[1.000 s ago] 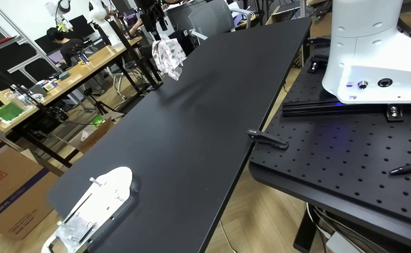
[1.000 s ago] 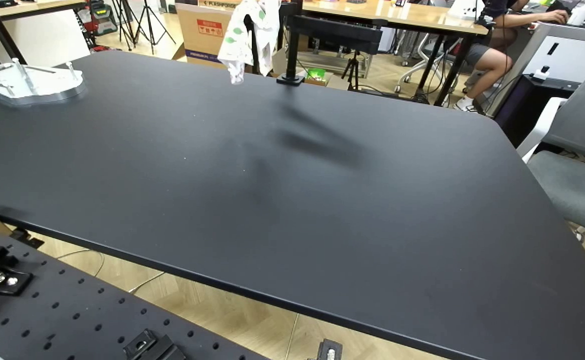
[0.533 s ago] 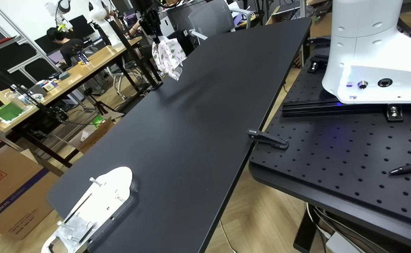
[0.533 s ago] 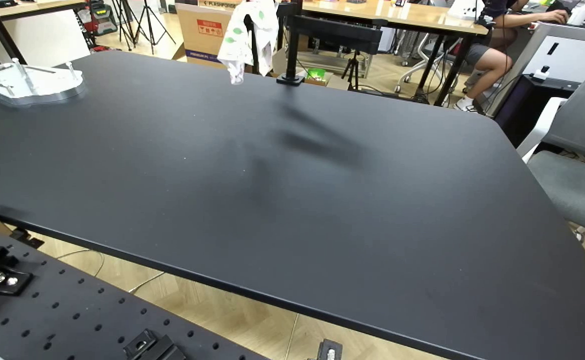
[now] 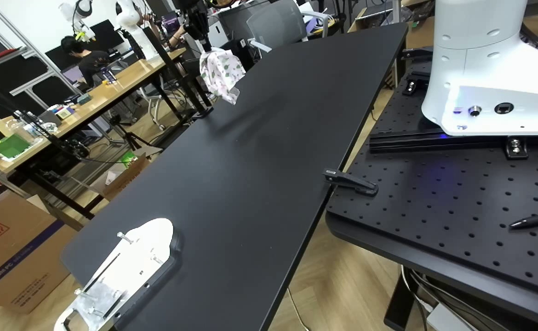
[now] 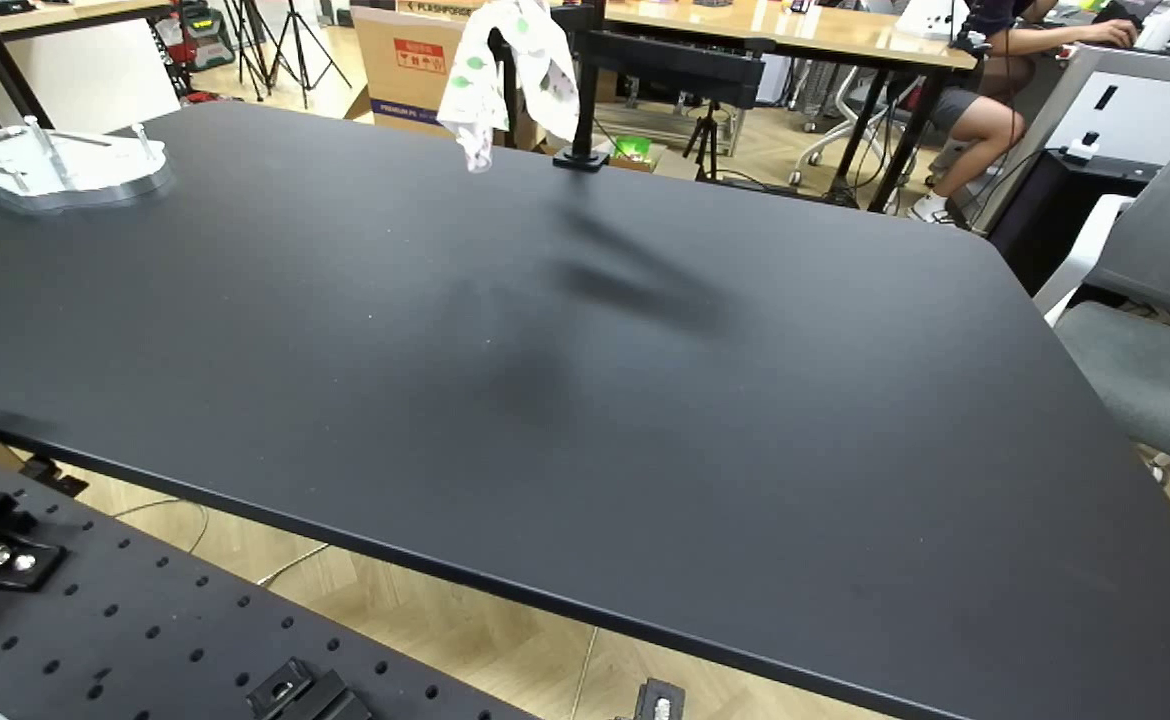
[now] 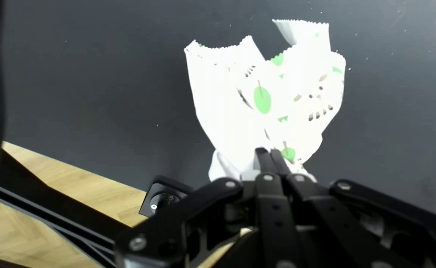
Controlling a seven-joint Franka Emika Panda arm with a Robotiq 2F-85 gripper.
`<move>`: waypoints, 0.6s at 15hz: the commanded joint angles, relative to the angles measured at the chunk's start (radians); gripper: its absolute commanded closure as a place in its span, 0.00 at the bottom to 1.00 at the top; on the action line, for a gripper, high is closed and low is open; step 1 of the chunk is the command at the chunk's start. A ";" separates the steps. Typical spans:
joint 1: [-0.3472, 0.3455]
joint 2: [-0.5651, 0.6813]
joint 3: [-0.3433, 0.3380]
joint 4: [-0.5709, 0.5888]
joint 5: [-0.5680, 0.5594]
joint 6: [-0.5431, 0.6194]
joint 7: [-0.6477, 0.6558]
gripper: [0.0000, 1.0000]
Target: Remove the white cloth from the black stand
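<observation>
The white cloth, printed with green leaves, hangs in loose folds above the far table edge. My gripper comes down onto its top and is shut on it. In the wrist view the gripper has its fingertips together, and the cloth spreads out from under them. The black stand rises from the far edge beside the cloth, its horizontal arm pointing toward it. Whether any of the cloth still rests on the stand cannot be told. The gripper lies above an exterior view's top edge.
A white fixture with upright pegs sits at one end of the black table. A black clip bridges the edge by the robot's perforated base plate. A grey chair stands off one table end.
The jaws, spread apart a second ago, have closed on the top of the cloth. In the last half second the cloth has shifted slightly and its folds have spread toward the stand's post.
</observation>
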 commanded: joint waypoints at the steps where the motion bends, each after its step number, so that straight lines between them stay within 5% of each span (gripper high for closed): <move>1: -0.012 -0.049 0.011 -0.004 0.022 -0.064 -0.017 1.00; 9: 0.005 -0.241 0.007 -0.107 0.057 -0.208 0.007 1.00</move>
